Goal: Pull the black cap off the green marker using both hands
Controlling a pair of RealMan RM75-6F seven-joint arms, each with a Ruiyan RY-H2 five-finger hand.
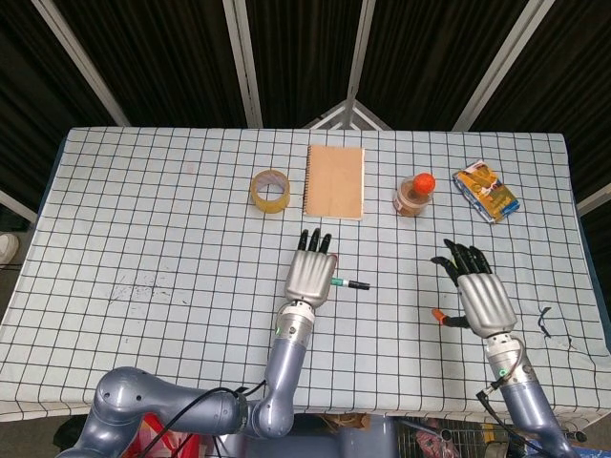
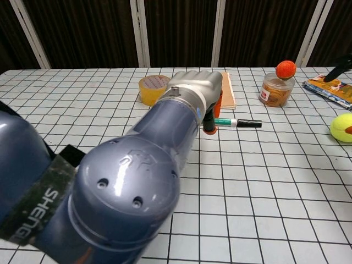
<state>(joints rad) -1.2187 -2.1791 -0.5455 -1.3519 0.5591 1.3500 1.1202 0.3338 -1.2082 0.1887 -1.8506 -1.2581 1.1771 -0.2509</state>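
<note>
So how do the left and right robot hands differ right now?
The left robot hand grips the green marker, its black cap sticking out toward the right; the right robot hand holds nothing, fingers spread. The left sits near the table's middle, the right further out, not touching the cap. Both show their silver backs in the head view.

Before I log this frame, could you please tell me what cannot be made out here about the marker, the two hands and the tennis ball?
- Green marker: the left hand covers most of its barrel in both views; only the black cap end and a bit of green and white beside it show.
- Right hand: chest view shows just a fingertip at the right edge.
- Tennis ball: hidden under the right hand in head view, cut by the edge in chest view.
</note>
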